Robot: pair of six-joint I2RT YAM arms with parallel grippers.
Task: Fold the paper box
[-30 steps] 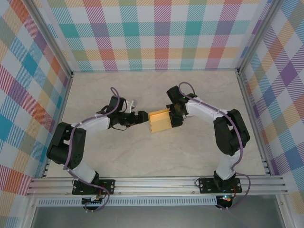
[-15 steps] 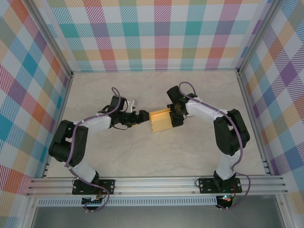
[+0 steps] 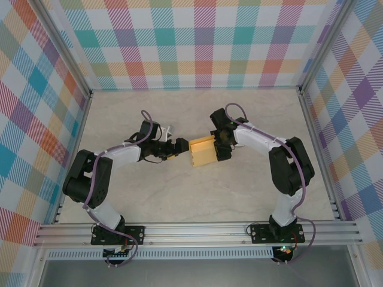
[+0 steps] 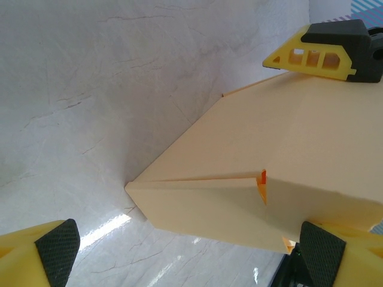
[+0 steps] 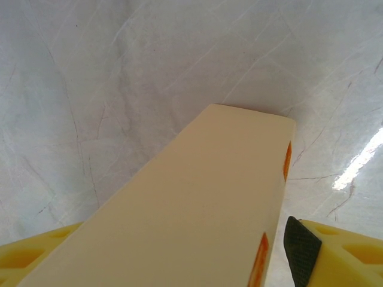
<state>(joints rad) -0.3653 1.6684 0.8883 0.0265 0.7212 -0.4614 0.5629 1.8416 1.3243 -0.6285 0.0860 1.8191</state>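
The paper box (image 3: 204,152) is a small part-folded yellow-orange card box lying on the table's middle. My left gripper (image 3: 178,147) is at its left end and is open. In the left wrist view the box (image 4: 281,155) reaches in between the wide-spread pads (image 4: 57,254) of the left gripper (image 4: 190,254), close to the right pad and far from the left one. My right gripper (image 3: 222,147) straddles the box's right end. In the right wrist view the box (image 5: 197,209) lies between the fingers of the right gripper (image 5: 173,254), with a thin gap beside the right pad (image 5: 298,248).
The pale marble table top (image 3: 179,197) has free room in front of and behind the box. Plaid walls (image 3: 197,42) close off the back and both sides. An aluminium rail (image 3: 197,230) runs along the near edge by the arm bases.
The right gripper's jaws have spread a little off the box. The left gripper has edged right, closer to the box's left end. The box has barely shifted.
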